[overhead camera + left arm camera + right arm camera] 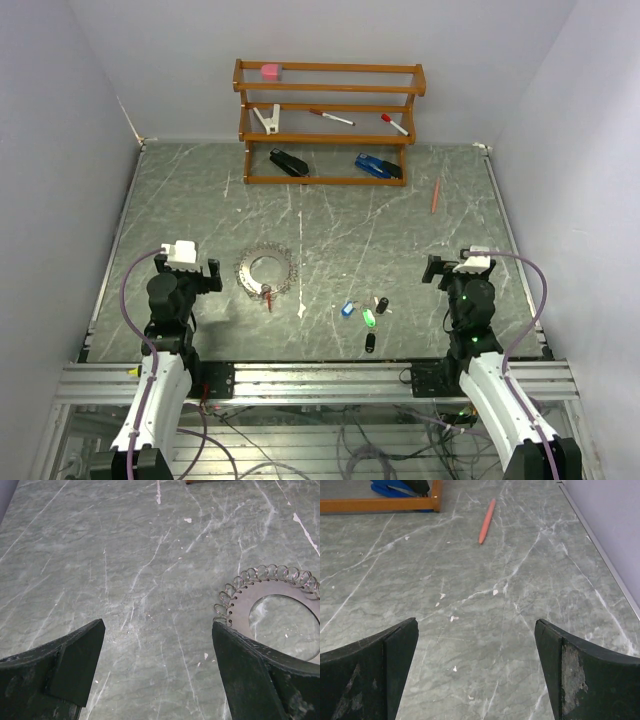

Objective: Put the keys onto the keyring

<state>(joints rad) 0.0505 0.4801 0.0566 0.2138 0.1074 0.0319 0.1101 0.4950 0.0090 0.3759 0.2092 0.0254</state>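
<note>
The keyring [265, 271] is a flat silvery ring with a looped rim and a small red tag, lying on the table left of centre. It also shows in the left wrist view [280, 605], just past my right finger. The keys [367, 312], with blue, green and black heads, lie in a loose cluster near the front centre. My left gripper [190, 272] is open and empty, to the left of the keyring. My right gripper [452, 270] is open and empty, to the right of the keys. The keys show in neither wrist view.
A wooden rack [328, 122] stands at the back with a pink block, red-capped markers, a white clip, and black and blue staplers. An orange pencil [436, 195] lies at the back right, also in the right wrist view [486, 521]. Walls close in three sides.
</note>
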